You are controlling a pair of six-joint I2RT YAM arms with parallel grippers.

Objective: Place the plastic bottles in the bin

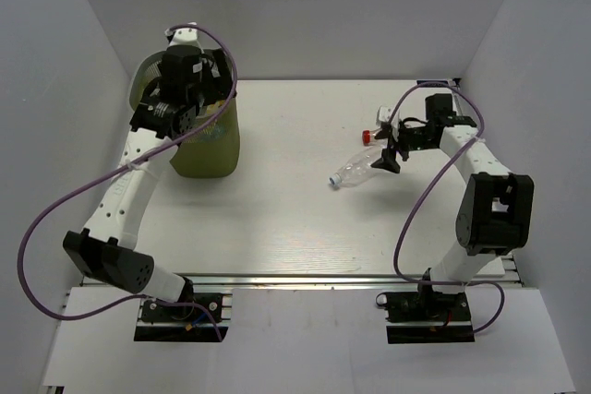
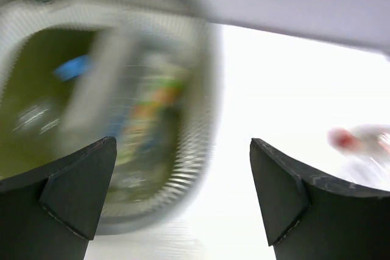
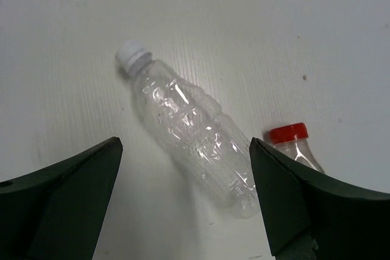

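Bin (image 1: 208,149) is positioned below the empty, spread left tool (image 2: 183,141); right tool (image 3: 186,141) is held open over a bottle (image 3: 183,117) for pickup.

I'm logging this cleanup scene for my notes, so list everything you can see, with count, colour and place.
white table: one, white, beneath everything.
olive-green metal mesh bin: one, olive-green, far left of the table.
blurred shapes inside the bin: count unclear, blue and orange-green patches.
clear plastic bottle with a white cap: one, clear, lying on the table's right half.
clear plastic bottle with a red cap: one, clear, just beside the white-capped one.
left gripper: one, black fingers, open, above the bin.
right gripper: one, black fingers, open, above the white-capped bottle.
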